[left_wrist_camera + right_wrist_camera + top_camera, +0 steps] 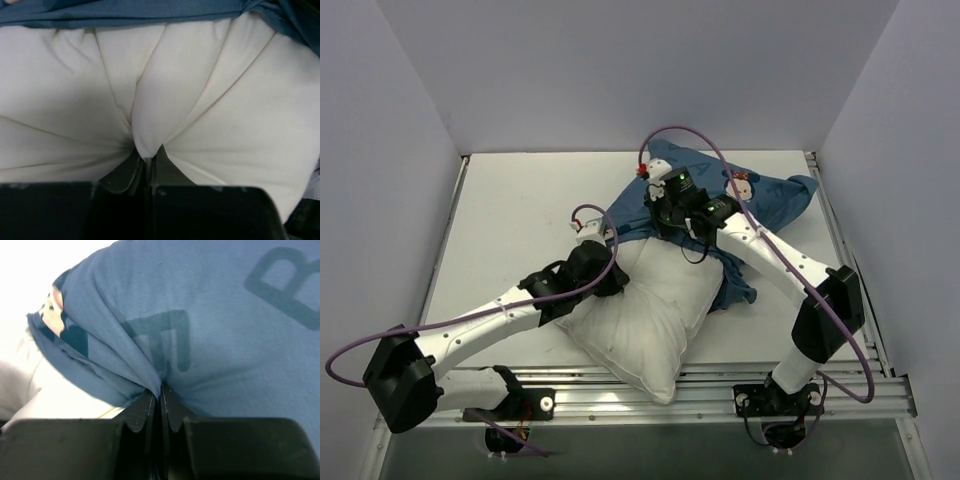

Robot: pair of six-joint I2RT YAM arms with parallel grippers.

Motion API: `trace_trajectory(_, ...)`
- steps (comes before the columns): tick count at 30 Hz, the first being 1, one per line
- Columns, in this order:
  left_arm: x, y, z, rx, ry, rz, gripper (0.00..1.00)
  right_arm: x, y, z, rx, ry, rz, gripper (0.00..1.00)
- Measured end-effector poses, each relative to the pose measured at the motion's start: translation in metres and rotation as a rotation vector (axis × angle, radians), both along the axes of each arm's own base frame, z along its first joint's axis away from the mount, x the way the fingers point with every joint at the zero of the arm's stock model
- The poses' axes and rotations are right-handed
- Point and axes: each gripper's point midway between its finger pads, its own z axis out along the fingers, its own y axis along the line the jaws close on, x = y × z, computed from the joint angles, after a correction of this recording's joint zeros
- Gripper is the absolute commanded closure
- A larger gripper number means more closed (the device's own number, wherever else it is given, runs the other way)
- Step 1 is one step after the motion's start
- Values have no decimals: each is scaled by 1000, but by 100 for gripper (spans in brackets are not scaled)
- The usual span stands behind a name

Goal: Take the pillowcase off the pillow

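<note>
The white pillow [645, 320] lies diagonally at the table's middle front, its near corner over the front edge. The dark-blue printed pillowcase [775, 200] covers only its far end and spreads to the back right. My left gripper [612, 272] is shut on a pinch of the white pillow [150, 100], with the pillowcase [125, 12] edge just beyond. My right gripper [665, 212] is shut on a fold of the pillowcase [225, 330], whose darker letters show.
The white table [510, 220] has walls on the left, back and right. A metal rail [720, 385] runs along the front edge. Purple cables [695, 135] loop over both arms.
</note>
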Motion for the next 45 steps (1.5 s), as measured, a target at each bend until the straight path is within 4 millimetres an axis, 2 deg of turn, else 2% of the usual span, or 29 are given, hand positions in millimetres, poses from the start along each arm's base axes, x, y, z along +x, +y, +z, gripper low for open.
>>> trace_trajectory(2,1,0,14,6,-21,-13,98,11,-17,7,30,0,-75,100)
trace_trajectory(4,0,2,36,3,-54,-28,98,25,-40,14,64,3,-171,100)
trace_trajectory(8,-9,14,92,-10,-137,-52,98,58,-99,30,148,14,-391,100)
trace_trajectory(10,-14,24,113,1,-164,-61,98,70,-131,40,196,29,-506,100)
trace_trajectory(13,-26,40,133,28,-175,-74,98,67,-169,44,236,104,-631,100)
trace_trajectory(15,-34,49,143,32,-178,-79,98,61,-182,45,265,161,-685,100)
trace_trajectory(20,-46,67,158,53,-180,-67,98,51,-187,62,346,240,-725,100)
trace_trajectory(25,-44,82,160,112,-199,-36,98,51,-172,71,417,261,-666,100)
trace_trajectory(28,-39,85,157,156,-222,-45,98,52,-160,64,435,247,-618,100)
trace_trajectory(34,-6,85,121,332,-200,-64,98,52,-114,42,401,169,-520,100)
trace_trajectory(37,7,80,103,398,-158,-85,98,38,-106,33,377,134,-510,100)
trace_trajectory(39,7,75,99,392,-140,-104,97,24,-108,34,373,109,-509,100)
trace_trajectory(40,4,72,99,372,-133,-114,94,15,-112,37,376,91,-510,100)
trace_trajectory(41,0,68,102,338,-127,-128,73,7,-116,40,378,78,-512,100)
trace_trajectory(43,-10,65,108,274,-126,-145,39,-8,-125,47,383,49,-517,100)
trace_trajectory(44,-15,65,111,249,-124,-148,18,-16,-129,49,384,38,-520,100)
trace_trajectory(45,-20,67,115,228,-125,-147,11,-22,-132,49,383,31,-521,100)
